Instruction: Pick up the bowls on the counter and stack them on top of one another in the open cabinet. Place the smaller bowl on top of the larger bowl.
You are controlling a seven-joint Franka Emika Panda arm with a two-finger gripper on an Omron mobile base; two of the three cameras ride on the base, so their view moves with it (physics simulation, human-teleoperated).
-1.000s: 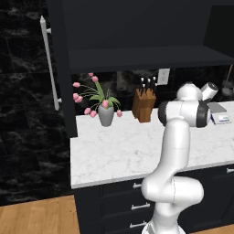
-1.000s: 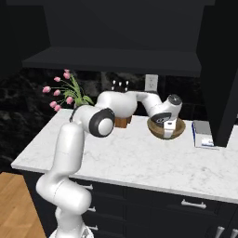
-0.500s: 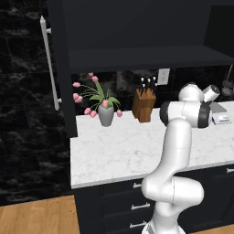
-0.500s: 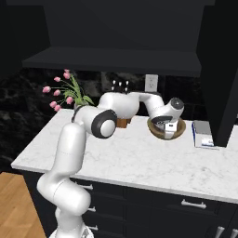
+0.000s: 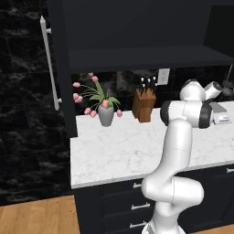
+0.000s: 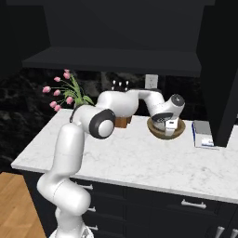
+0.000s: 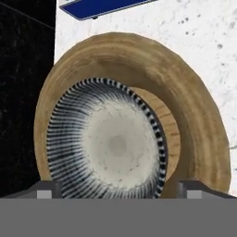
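The smaller bowl (image 7: 111, 143), grey with a pale mottled inside and dark striped rim, sits inside the larger bowl (image 7: 199, 115), tan and wooden-looking. Both rest on the white marble counter (image 6: 139, 162) near the back right, where the larger bowl (image 6: 157, 131) shows beneath my hand. My gripper (image 7: 119, 190) hangs just above them, open, its fingertips (image 7: 44, 190) spread narrower than the small bowl. In the right base view the gripper (image 6: 166, 124) points down into the bowls. The open cabinet's dark shelf (image 6: 107, 60) spans above the counter.
A brown knife block (image 5: 144, 105) and a grey vase of pink flowers (image 5: 105, 114) stand at the counter's back. A blue-and-white box (image 6: 204, 135) lies right of the bowls. The cabinet door with its white bar handle (image 5: 49, 64) stands open at the left.
My hand has risen slightly over the two nested bowls. The bowls and the base have stayed where they were.
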